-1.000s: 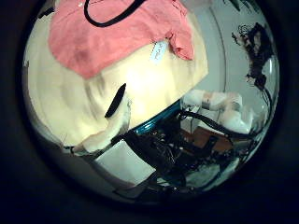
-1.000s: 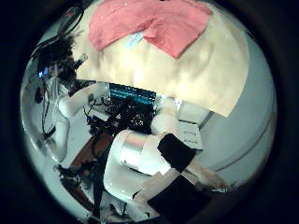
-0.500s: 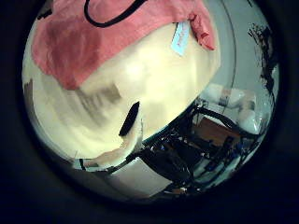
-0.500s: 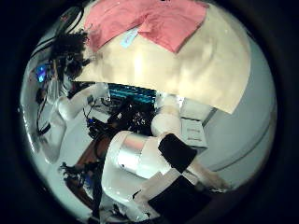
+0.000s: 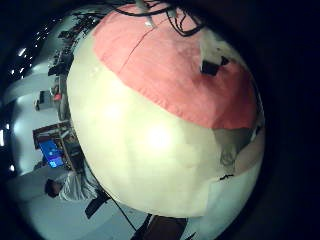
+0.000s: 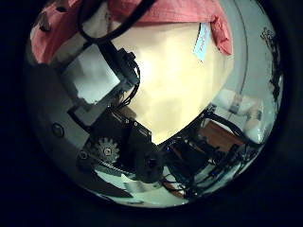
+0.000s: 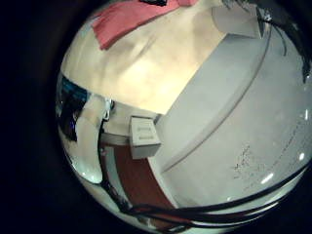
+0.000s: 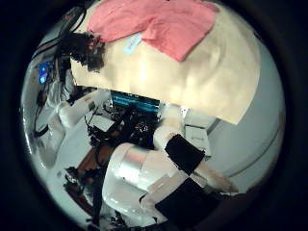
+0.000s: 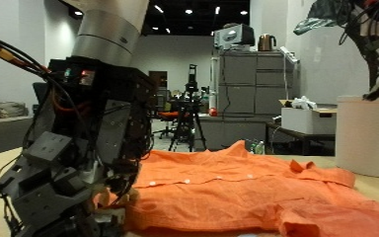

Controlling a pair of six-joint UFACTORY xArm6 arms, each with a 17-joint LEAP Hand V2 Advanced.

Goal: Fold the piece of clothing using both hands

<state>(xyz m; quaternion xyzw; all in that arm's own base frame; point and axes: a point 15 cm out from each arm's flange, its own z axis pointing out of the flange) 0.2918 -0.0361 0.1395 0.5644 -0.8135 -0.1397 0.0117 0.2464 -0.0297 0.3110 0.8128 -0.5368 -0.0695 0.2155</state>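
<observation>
Left hand (image 9: 65, 188) is down low on the worktop (image 8: 183, 72), right at the near edge of the shirt (image 9: 242, 188). In its thumb side palm view its own fingers (image 6: 99, 80) reach in across the picture, with the cloth just past them. We honestly can't tell if it's pinching the fabric or only resting against it, since the outside view hides the fingertips behind the hand's body.

Right hand (image 9: 344, 15) is way up high, well apart from the cloth. Its fingers look loose to us and there's nothing in them. From its thumb side palm view we're looking down on the whole layout, with the left hand (image 8: 82, 46) sitting at one side of the shirt (image 8: 159, 24).

The shirt is orange with buttons down the front, and it lies spread out flat on the worktop with a few soft wrinkles. One sleeve trails off toward the side away from the left hand. A small pale tag (image 6: 202, 43) pokes out by its edge. The left little finger side view shows the cloth (image 5: 170, 70) covering one end of the pale worktop, with the rest bare.
</observation>
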